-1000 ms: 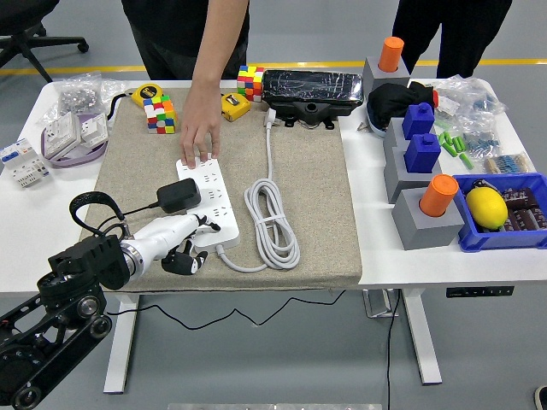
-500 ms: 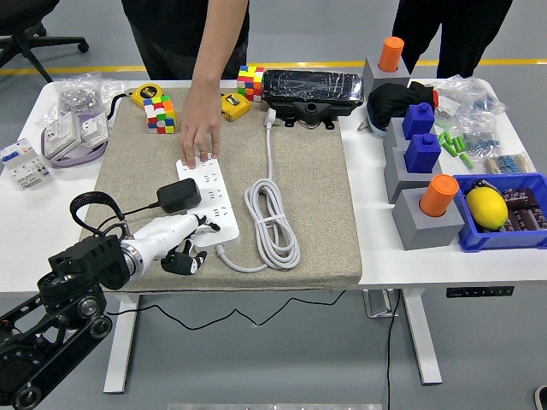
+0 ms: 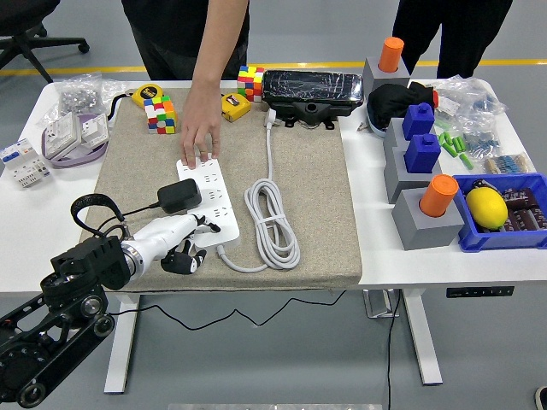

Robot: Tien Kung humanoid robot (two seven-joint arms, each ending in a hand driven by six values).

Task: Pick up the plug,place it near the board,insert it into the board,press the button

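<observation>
Looking down from the head view, I see my left hand lying low on the beige mat at the near end of the white power strip. Its fingers are curled loosely inward with nothing between them; the white thumb side touches or nearly touches the strip's near left edge, and I cannot tell which. The black left arm enters from the lower left corner, below the table's near edge. My right arm is out of view.

The black plug, a blocky adapter, sits seated on the left side of the power strip, roughly at mid-length, just beyond my left hand. Its thin black cable loops off the mat's left edge.

A person stands at the far side; one hand reaches down with fingertips pressing on the far end of the strip. The strip's own white cord lies coiled on the mat just to the right.

Two colour cubes, a yellow tape measure and a black case line the far edge of the mat. On the right of the table stand grey blocks bearing orange and blue pegs, and a blue bin holds a lemon.
</observation>
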